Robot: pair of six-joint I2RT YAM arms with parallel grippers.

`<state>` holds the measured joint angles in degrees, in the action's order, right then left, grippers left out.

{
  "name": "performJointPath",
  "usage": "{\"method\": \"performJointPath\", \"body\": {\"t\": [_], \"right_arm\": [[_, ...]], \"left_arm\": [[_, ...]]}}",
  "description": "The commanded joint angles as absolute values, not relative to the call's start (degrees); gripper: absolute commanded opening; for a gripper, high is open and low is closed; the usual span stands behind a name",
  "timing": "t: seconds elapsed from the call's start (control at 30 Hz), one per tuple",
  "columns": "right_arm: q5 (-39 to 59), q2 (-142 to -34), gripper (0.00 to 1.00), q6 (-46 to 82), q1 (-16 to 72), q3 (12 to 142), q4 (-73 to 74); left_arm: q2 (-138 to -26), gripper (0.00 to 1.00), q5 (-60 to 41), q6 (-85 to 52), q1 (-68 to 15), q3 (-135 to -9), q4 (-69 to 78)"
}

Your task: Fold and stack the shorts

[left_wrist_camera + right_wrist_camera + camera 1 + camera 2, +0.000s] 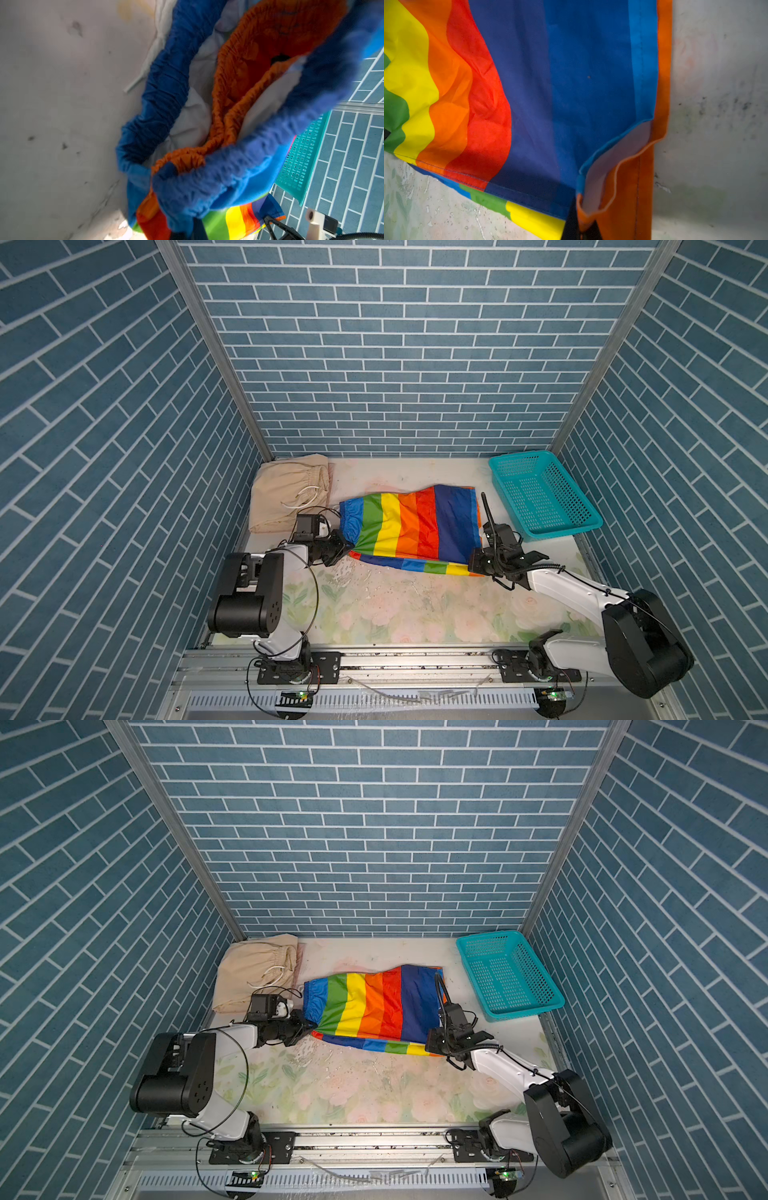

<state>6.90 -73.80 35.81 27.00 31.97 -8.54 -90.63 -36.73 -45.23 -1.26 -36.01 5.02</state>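
Though crinkled, shiny rainbow-striped shorts (411, 531)

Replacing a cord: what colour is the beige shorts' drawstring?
The drawstring of the soft beige shorts is white; clearest in a top view.

Whole table (407, 614) was viewed from high front in both top views, near-identical framing, wrist cameras were held close on the rainbow shorts (529, 104), shared with top views

The near half of the bench (415, 614) lies open, the rainbow-striped shorts (411, 526) block the middle, beige shorts (282, 493) fill the far left corner, a teal basket (561, 531) the far right, with seemingly a narrow bare strip behind the stripes.
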Motion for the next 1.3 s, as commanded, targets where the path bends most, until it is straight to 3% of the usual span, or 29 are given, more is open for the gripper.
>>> {"method": "performJointPath", "body": {"t": [0.0, 0.1, 0.27, 0.57, 0.83, 0.9, 0.97, 1.17, 1.27], "right_arm": [[-0.1, -75.7, 0.00, 37.3, 26.1, 29.7, -10.6], [-0.6, -75.6, 0.00, 36.1, 26.1, 31.3, -12.1], [-0.5, -73.6, 0.19, 35.5, 26.0, 34.0, -15.2], [2.8, -71.3, 0.42, 37.3, 23.5, 31.4, -12.3], [8.4, -72.2, 0.51, 42.6, 23.5, 28.0, -4.6], [8.9, -72.2, 0.51, 43.6, 23.6, 27.4, -3.2], [8.8, -72.4, 0.44, 44.1, 23.6, 27.0, -2.1], [8.3, -75.0, 0.01, 44.7, 23.6, 27.3, 0.9], [6.9, -77.7, 0.00, 44.0, 23.4, 28.5, 1.7]], "left_arm": [[-90.0, 0.00, -30.7, -43.1, 1.1, -35.6, 5.6], [-90.5, 0.00, -31.3, -43.6, 1.1, -35.0, 6.9], [-89.7, 0.00, -31.4, -43.6, 1.1, -34.3, 7.1], [-89.9, 0.00, -32.2, -44.2, 1.1, -33.7, 8.6], [-89.3, 0.00, -32.5, -44.3, 1.1, -33.1, 9.0], [-89.4, 0.00, -32.5, -44.3, 1.1, -32.9, 9.3], [-89.6, 0.00, -32.4, -44.4, 1.1, -32.7, 9.7], [-89.9, 0.00, -32.8, -44.7, 1.0, -32.7, 10.3], [-89.9, 0.00, -32.9, -44.8, 1.0, -32.4, 10.6]]}}
